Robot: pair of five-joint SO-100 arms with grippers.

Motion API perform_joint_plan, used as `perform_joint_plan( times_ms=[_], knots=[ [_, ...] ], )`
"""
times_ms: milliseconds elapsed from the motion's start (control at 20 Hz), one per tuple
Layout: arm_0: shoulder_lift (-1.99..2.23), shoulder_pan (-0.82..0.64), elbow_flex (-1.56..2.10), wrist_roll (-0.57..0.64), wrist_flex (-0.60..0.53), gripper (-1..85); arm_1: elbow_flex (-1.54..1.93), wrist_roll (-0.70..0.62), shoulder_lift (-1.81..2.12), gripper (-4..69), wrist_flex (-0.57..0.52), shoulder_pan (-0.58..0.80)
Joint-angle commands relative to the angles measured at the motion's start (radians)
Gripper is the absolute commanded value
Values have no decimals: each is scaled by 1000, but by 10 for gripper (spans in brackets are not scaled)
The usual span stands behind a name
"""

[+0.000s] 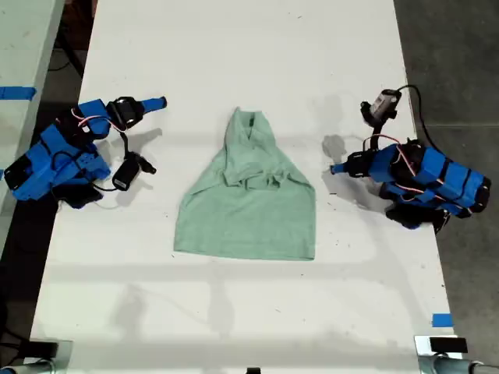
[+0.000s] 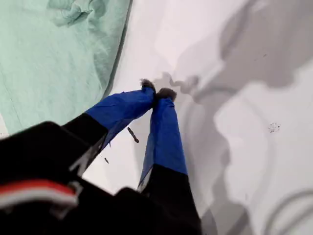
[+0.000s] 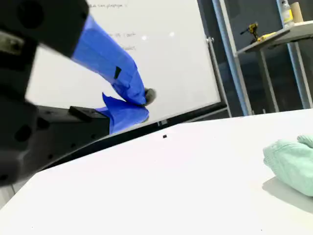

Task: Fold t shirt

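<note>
The pale mint-green t shirt [image 1: 245, 206] lies flat in the middle of the white table [image 1: 234, 47]. Its upper part is bunched narrow toward the collar, and its hem is wide and straight. My first gripper [image 1: 335, 168] is at the exterior view's right, shut on nothing. Its tips [image 2: 156, 91] are low over the bare table just off the shirt's side edge [image 2: 49, 63]. At the exterior view's left, my second gripper [image 1: 160, 102] is shut and empty. Its jaws [image 3: 145, 100] are held above the table, and a corner of the shirt [image 3: 291, 164] shows beyond them.
Blue tape marks [image 1: 441, 320] sit near the table's front corner at the exterior view's right, and another [image 1: 15, 93] on a neighbouring surface at its left. A whiteboard [image 3: 161, 54] and a workbench [image 3: 274, 41] stand beyond the table's end.
</note>
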Motion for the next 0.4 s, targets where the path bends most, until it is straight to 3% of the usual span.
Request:
perform_joint_plan(
  times_ms=[0,350],
  knots=[
    [9,-11,41,-14,0,-3,46,2,9,25,-17,-14],
    [9,-21,41,-25,-2,-3,48,12,9,25,-23,-23]
  ],
)
